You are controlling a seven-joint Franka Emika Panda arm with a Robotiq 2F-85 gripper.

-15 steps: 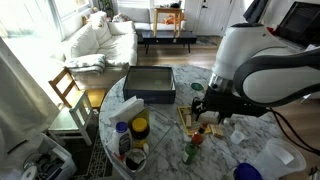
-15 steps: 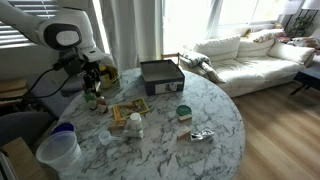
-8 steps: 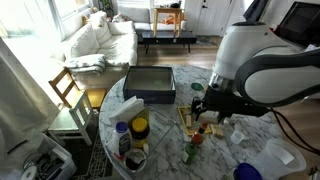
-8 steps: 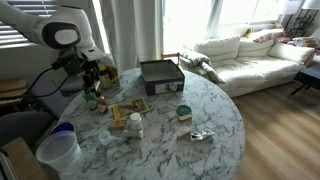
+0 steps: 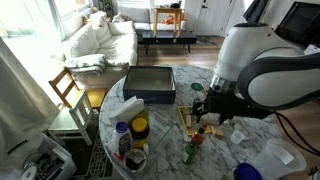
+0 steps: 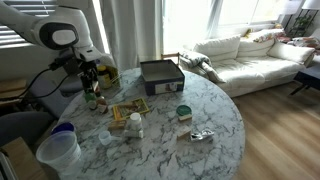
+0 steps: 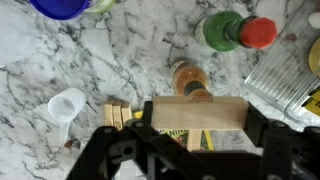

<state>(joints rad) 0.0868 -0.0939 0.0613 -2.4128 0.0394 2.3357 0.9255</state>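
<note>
1. As seen in the wrist view, a wooden block is clamped between the jaws of the gripper, with one finger pressed against each short end.
2. In an exterior view, the block is held above the marble table, near the black box but clear of it, on the side turned away from the sofa.
3. A yellowish flat board is laid on the marble under the gripper, just beside the black box.
4. A green bottle with a red cap and a small brown bottle are stood upright on the marble. Both are apart from the black box, and neither is touched by the fingers.
5. A clear tub with a blue lid is placed by the table's rim, well apart from the black box.
6. How high the block is lifted above the board cannot be told.
</note>
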